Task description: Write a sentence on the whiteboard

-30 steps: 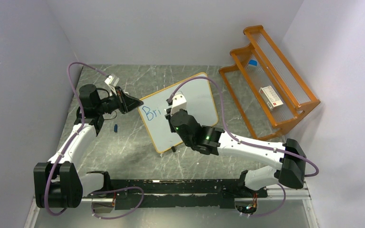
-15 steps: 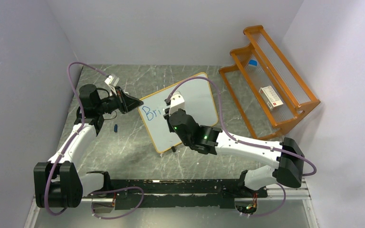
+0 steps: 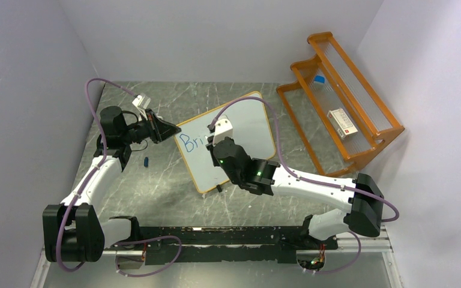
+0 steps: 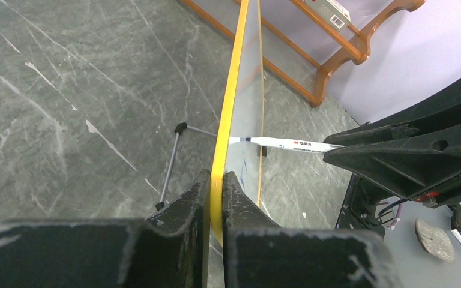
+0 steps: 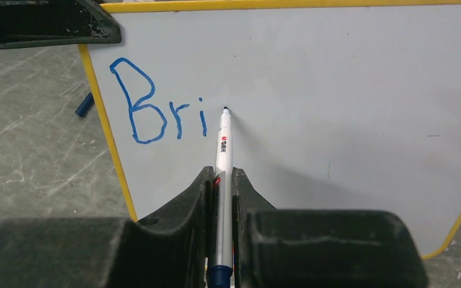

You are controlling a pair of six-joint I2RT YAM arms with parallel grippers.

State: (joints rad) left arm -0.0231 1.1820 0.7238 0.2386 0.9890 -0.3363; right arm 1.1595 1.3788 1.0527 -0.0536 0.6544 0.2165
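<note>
Over the last second little has changed. The right arm has been shifted slightly toward the left of the top view, and no new stroke has been added to the sentence (image 5: 178, 123), which reads only "Bri" in blue. The whiteboard (image 3: 246, 129) stands tilted near the centre of the worktop (image 3: 174, 192), its left edge toward the left arm.

The right end effector (image 5: 221, 174) is closed tightly on a white marker (image 5: 222, 144). The marker's tip is set just to the right of the "i", level with its dot, and appears to touch the board face. The left end effector (image 4: 215, 177) is clamped shut on the board's yellow-orange frame at the upper left of the board, so the board is steadied for writing.

The pause and small repositioning suggest that the next letter is about to be started. The task is judged to be at an early stage, with most of the board unwritten. Steady bracing by the left arm will be needed, since pen pressure could push the propped board backward.
</note>
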